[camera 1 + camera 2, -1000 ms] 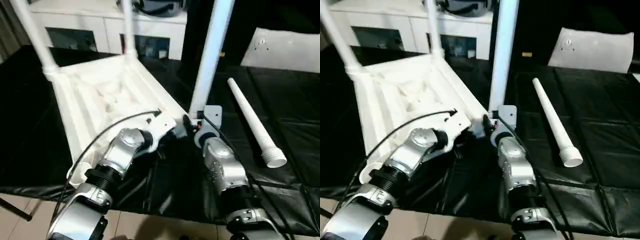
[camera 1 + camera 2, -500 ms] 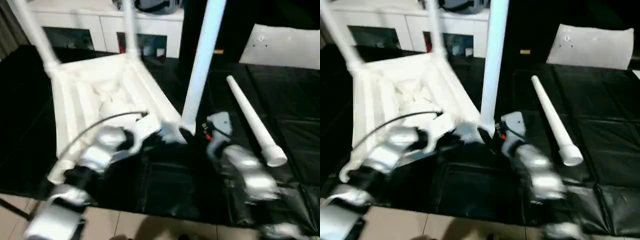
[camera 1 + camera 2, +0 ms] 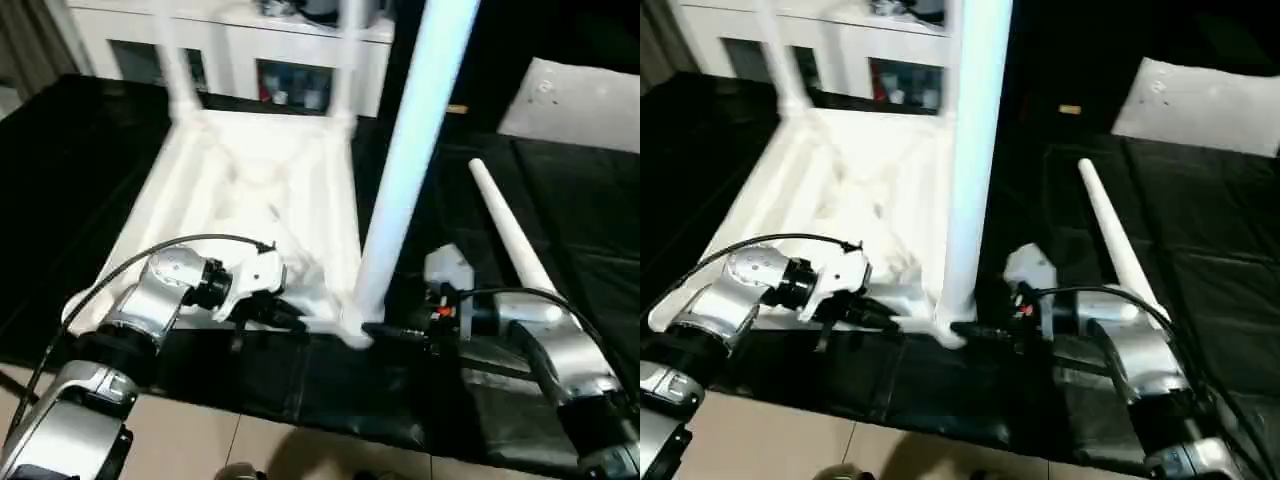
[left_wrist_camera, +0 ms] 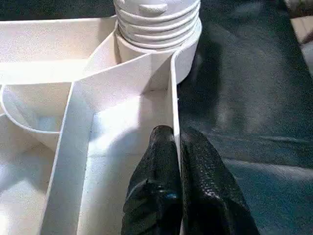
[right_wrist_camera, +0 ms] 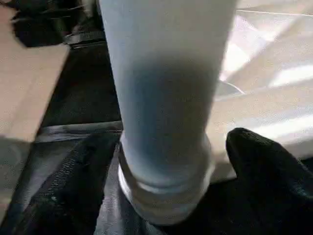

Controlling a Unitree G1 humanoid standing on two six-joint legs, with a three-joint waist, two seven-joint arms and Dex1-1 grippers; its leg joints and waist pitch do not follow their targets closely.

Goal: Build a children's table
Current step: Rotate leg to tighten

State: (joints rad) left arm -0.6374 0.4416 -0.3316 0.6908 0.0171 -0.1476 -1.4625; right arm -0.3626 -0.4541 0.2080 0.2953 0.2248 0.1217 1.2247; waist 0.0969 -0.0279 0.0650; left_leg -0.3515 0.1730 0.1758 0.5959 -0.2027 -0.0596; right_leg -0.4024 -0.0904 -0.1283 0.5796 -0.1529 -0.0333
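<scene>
No readable writing or brand anywhere. Upturned table top (image 3: 250,200) lying ribs-up on black sheet (image 3: 600,230), three legs standing in corner sockets, the near leg (image 3: 410,160) at one o'clock of centre. Left gripper (image 4: 177,147) pinched shut on the top's near edge wall. Right gripper (image 5: 161,161) spread wide around the near leg's base, fingertips (image 5: 259,152) either side. Loose leg (image 3: 510,240) lying at three o'clock, open sheet beyond.
</scene>
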